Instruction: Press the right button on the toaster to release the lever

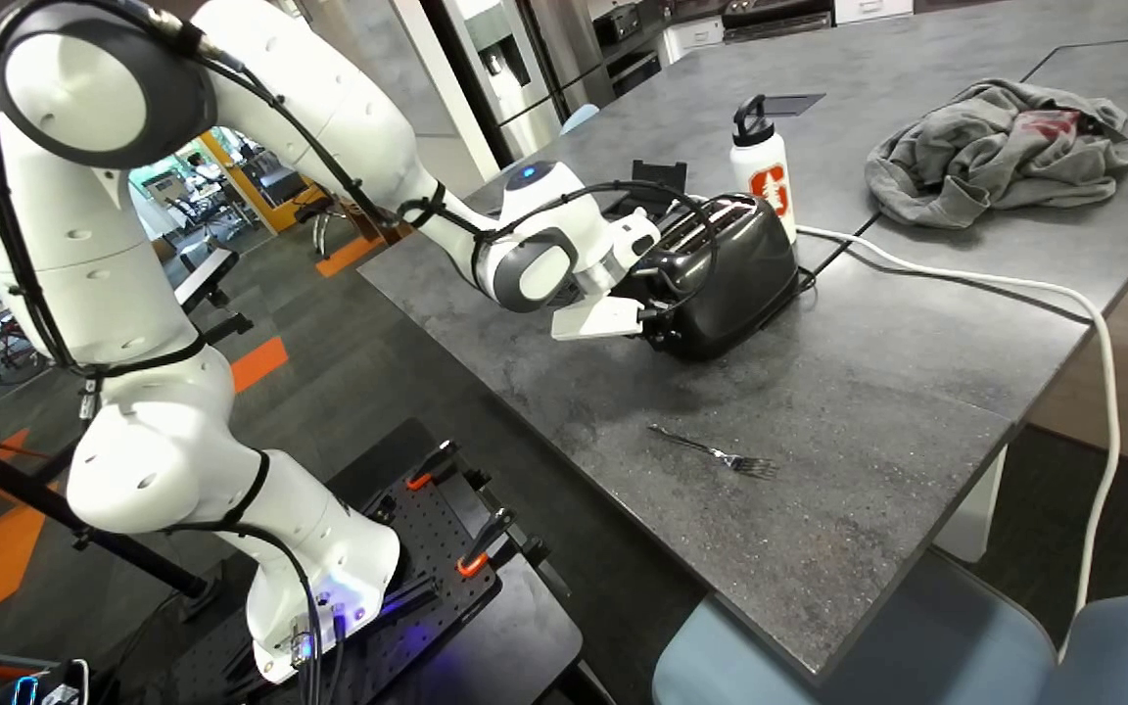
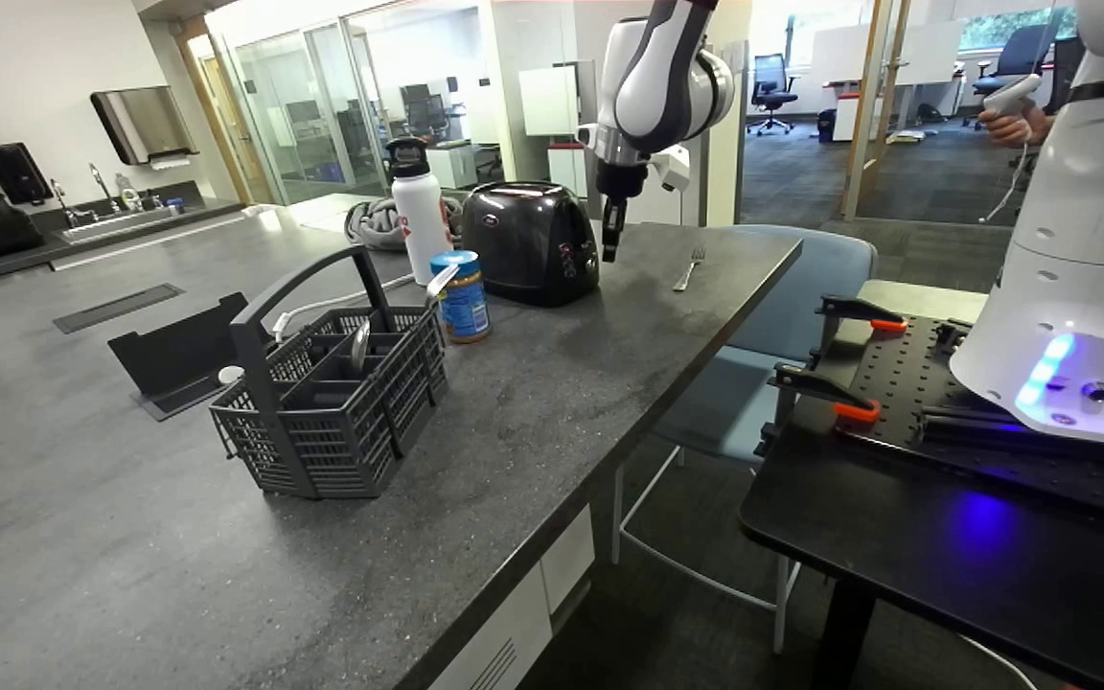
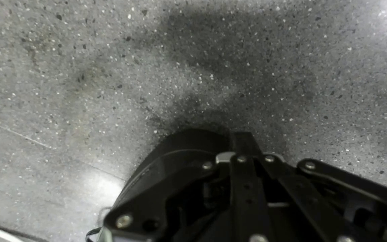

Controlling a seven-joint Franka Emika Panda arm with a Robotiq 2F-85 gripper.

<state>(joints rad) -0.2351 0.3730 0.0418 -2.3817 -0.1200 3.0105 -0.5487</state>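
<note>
Black toaster upright on tabletop, control end facing pincer. Pincer points down just beside that end, drawn together — contact with toaster cannot be told. White bottle and blue-lidded jar stand close by toaster. Farther out — gray basket bearing cutlery, 1 fork lying flat, rumpled gray cloth heaped well apart. White cord crosses tabletop, drops over edge.

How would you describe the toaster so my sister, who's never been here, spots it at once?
Start at the grey countertop and find the black-lidded white bottle. Right beside it sits the toaster, a rounded, glossy black box with slots on top. Its smooth, solid sides set it apart from the dark, grid-walled basket.
</note>
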